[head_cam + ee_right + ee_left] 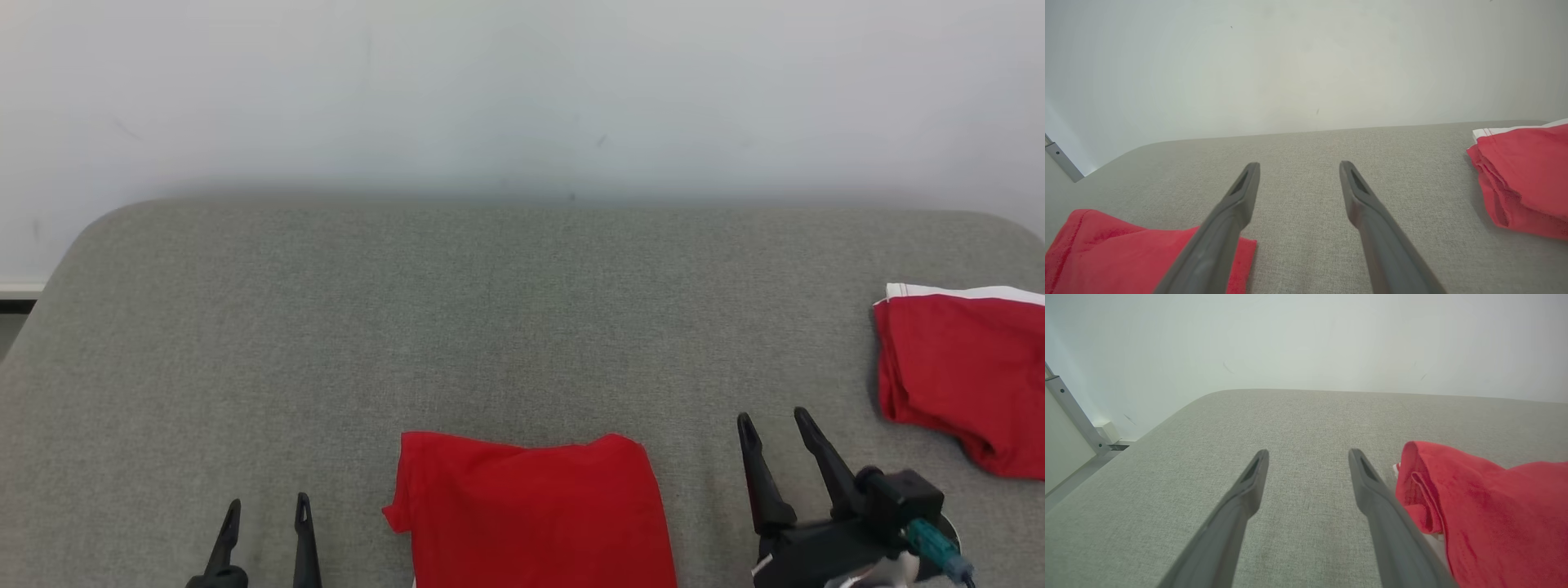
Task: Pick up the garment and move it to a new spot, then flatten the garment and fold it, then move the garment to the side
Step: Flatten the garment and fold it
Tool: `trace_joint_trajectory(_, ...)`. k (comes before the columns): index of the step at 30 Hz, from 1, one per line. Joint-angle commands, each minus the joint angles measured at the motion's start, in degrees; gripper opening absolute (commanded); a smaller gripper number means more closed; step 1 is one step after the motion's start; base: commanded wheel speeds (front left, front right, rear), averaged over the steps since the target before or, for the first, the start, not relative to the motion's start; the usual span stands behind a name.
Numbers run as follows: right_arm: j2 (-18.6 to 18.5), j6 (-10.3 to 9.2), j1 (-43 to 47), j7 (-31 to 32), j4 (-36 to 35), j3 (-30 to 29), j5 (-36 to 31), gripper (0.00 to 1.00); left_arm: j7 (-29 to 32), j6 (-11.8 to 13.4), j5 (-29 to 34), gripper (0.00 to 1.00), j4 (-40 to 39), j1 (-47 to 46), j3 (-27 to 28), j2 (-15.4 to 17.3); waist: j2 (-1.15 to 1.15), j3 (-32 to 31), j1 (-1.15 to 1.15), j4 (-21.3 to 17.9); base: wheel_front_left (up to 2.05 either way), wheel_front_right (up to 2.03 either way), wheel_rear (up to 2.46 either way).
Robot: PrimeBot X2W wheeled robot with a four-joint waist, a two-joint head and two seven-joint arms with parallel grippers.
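Head view: two red garments on one grey pad point(490, 327), two grippers. The near garment point(531, 514) lies folded flat between the left gripper point(268, 505) and the right gripper point(774, 418), close beside each. The far garment point(963, 376), white-trimmed, sits right of the right gripper, clear of its tips. Both grippers have fingers spread apart, nothing held.

I have the red garment point(531, 514) at the near edge of the grey worktop point(490, 310). Left of it, my left end effector point(269, 500) is spread and empty. Right of it, the right end effector point(773, 416) is the same. Well right of the garment lies a second garment point(963, 376), red with white trim.
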Motion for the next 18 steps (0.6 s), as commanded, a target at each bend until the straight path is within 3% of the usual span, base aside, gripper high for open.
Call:
trace_joint_trajectory(1, 0.72, -0.14, 1.35, -0.21, -0.62, -0.75, -1.41, 1.0, -0.17, 0.03, 0.52, 1.0, -0.26, -0.15, 0.45, -0.01, 0.0, -0.2, 0.0, -0.41, 0.0, 0.0, 0.0)
trace_joint_trajectory(7, 3.15, -0.14, 4.91, -0.22, -2.68, -4.57, -6.52, 1.0, -0.17, -0.38, 1.35, 1.0, -0.25, 0.88, 2.32, 0.0, 0.0, -1.0, 0.0, -1.37, 0.0, 0.0, 0.0)
trace_joint_trajectory(18, 5.04, -0.14, 6.49, -0.22, -2.52, -5.24, -9.15, 1.0, -0.17, -1.16, 1.35, 1.0, 0.79, 2.27, 3.06, -0.01, 0.0, -3.76, 0.0, -2.16, 0.0, 0.0, 0.0)
